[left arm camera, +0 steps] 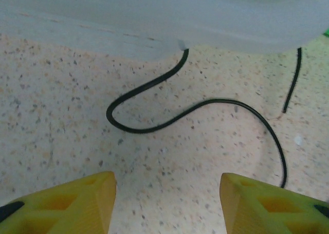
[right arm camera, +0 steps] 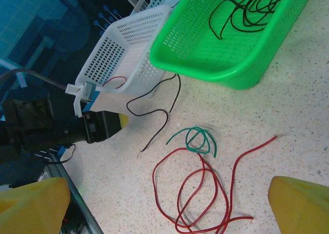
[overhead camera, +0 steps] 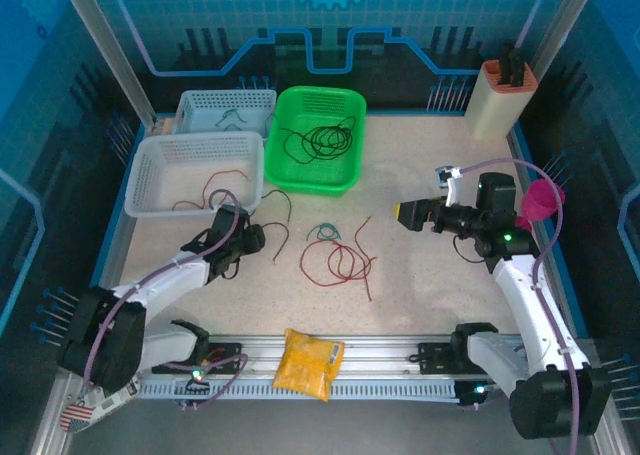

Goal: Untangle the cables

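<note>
Several black cables [overhead camera: 322, 138] in green basket [overhead camera: 300, 176]; red cable [overhead camera: 211, 189] in white basket [overhead camera: 158, 175].

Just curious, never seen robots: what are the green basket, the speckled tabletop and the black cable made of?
The green basket looks like glossy moulded plastic, its walls a fine perforated grid. The tabletop seems matte speckled stone or laminate; I can't tell which. The black cable appears sheathed in smooth plastic or rubber, bending in loose curves.
</note>
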### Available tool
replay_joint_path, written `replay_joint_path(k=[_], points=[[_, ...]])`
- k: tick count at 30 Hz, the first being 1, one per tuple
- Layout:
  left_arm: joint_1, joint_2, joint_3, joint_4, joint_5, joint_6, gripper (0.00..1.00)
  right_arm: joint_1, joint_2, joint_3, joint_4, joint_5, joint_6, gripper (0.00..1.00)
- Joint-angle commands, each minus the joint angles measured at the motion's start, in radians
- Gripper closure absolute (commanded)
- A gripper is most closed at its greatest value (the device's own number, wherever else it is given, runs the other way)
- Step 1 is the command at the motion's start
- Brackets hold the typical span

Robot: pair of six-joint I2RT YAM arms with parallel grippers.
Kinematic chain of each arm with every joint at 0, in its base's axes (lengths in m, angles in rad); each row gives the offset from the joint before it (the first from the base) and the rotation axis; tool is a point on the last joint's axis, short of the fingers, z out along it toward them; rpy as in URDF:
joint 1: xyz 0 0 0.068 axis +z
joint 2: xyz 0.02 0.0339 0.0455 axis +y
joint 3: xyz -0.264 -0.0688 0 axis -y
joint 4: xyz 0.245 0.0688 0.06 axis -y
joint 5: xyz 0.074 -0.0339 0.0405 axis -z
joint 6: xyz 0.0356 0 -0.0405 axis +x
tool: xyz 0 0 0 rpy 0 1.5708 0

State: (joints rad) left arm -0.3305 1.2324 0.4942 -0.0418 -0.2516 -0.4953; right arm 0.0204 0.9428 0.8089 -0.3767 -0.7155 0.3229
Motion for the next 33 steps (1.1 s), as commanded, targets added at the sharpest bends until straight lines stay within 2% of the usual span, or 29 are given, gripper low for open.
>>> replay_joint_path(k=[1, 5, 8, 15, 18, 23, 25, 31, 32, 33], points=[[-0.007, 0.045, -0.045, 0.176, -0.085, 0.009, 0.37, 0.013, 0.001, 0.012, 0.037, -0.012, 0.009, 0.00], [-0.014, 0.100, -0.046, 0.223, -0.142, -0.031, 0.31, 0.013, 0.004, 0.012, 0.051, -0.014, 0.021, 0.00], [-0.016, 0.148, -0.054, 0.271, -0.173, -0.062, 0.31, 0.012, 0.004, 0.015, 0.062, -0.018, 0.028, 0.00], [-0.032, 0.223, -0.064, 0.386, -0.232, -0.090, 0.41, 0.003, -0.007, 0.027, 0.066, -0.028, 0.034, 0.00], [-0.036, 0.230, -0.057, 0.371, -0.263, -0.111, 0.47, -0.003, -0.013, 0.033, 0.081, -0.044, 0.050, 0.00], [-0.038, 0.245, -0.034, 0.336, -0.296, -0.127, 0.50, -0.010, -0.018, 0.064, 0.082, -0.058, 0.061, 0.00], [-0.043, 0.248, -0.034, 0.336, -0.313, -0.132, 0.56, -0.012, -0.021, 0.065, 0.081, -0.067, 0.063, 0.00], [-0.062, 0.227, -0.058, 0.380, -0.327, -0.101, 0.95, -0.016, -0.038, 0.064, 0.075, -0.074, 0.066, 0.00], [-0.069, 0.212, -0.080, 0.408, -0.334, -0.093, 1.00, -0.018, -0.044, 0.063, 0.075, -0.074, 0.066, 0.00], [-0.074, 0.196, -0.103, 0.443, -0.330, -0.081, 1.00, -0.019, -0.049, 0.059, 0.073, -0.073, 0.066, 0.00]])
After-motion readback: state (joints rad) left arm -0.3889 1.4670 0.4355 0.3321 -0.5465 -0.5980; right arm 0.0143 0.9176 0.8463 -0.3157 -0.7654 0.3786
